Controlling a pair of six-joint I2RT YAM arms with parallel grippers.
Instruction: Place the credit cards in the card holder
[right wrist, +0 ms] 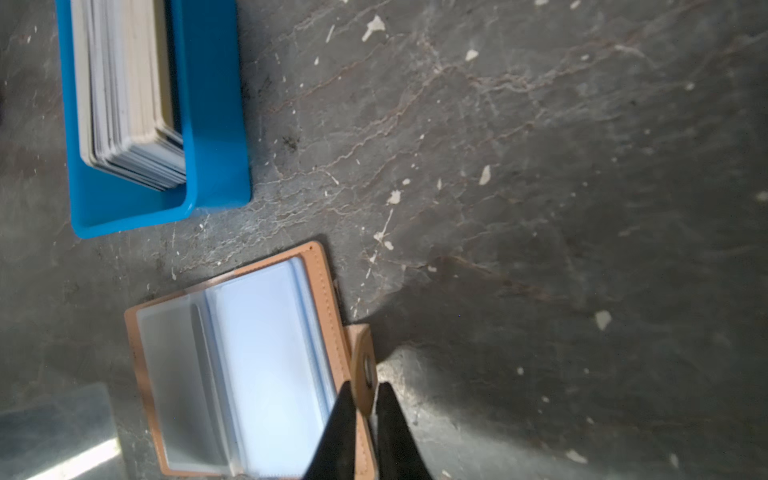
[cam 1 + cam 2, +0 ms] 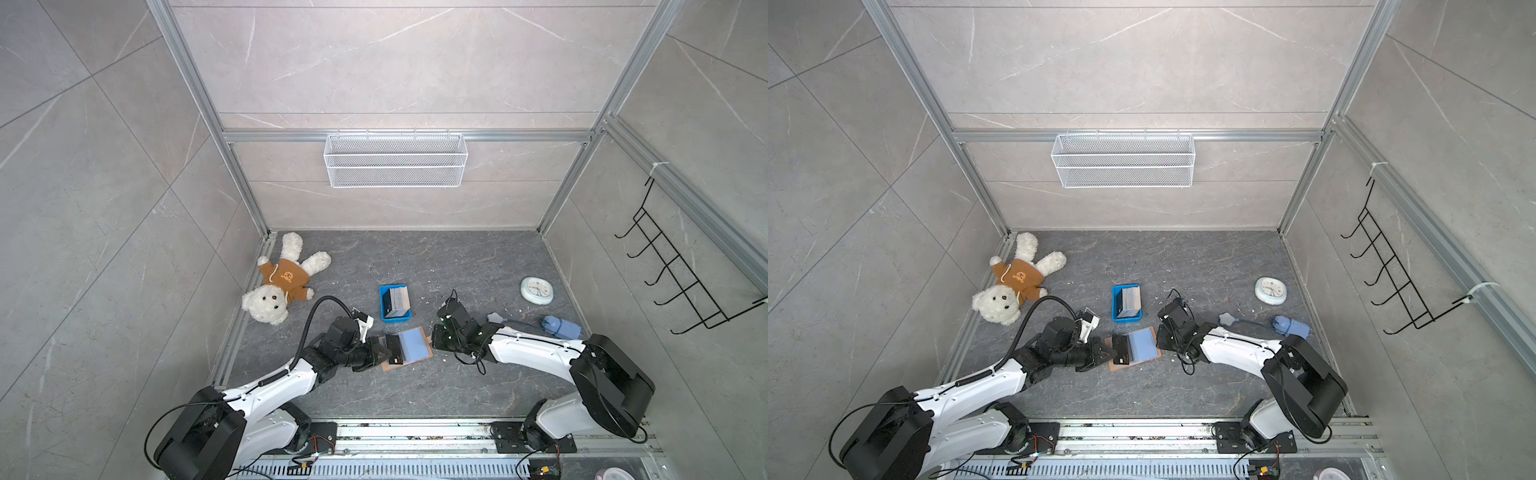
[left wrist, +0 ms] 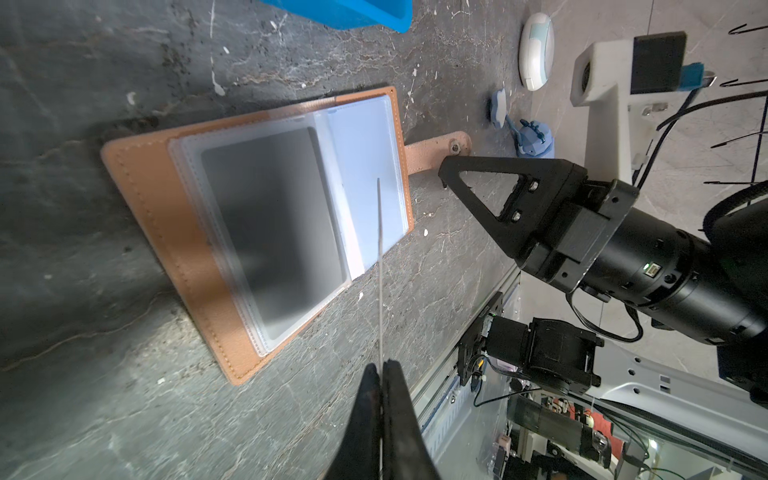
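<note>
While your left gripper is clamped tight on a single black card, seen edge-on in the left wrist view as a thin line reaching out over the card holder, you are at the insertion step, with the card not yet in a pocket. That holder lies flat and open on the tabletop between the two arms, its clear sleeves facing up. Just beyond it, your right gripper has its jaws drawn narrow with the snap strap between them, apparently pinching it so the holder cannot slide. Your next move, as I judge it, calls for tipping the card flatter, lining its leading edge up with a sleeve mouth, and sliding it in along the page while the right side holds firm. The sleeve film looks thin and limp, so a steep angle would likely catch or buckle it. Which sleeve mouth is nearest the card I cannot tell. Farther back, the stack of credit cards stands in the blue tray, waiting for later rounds.
</note>
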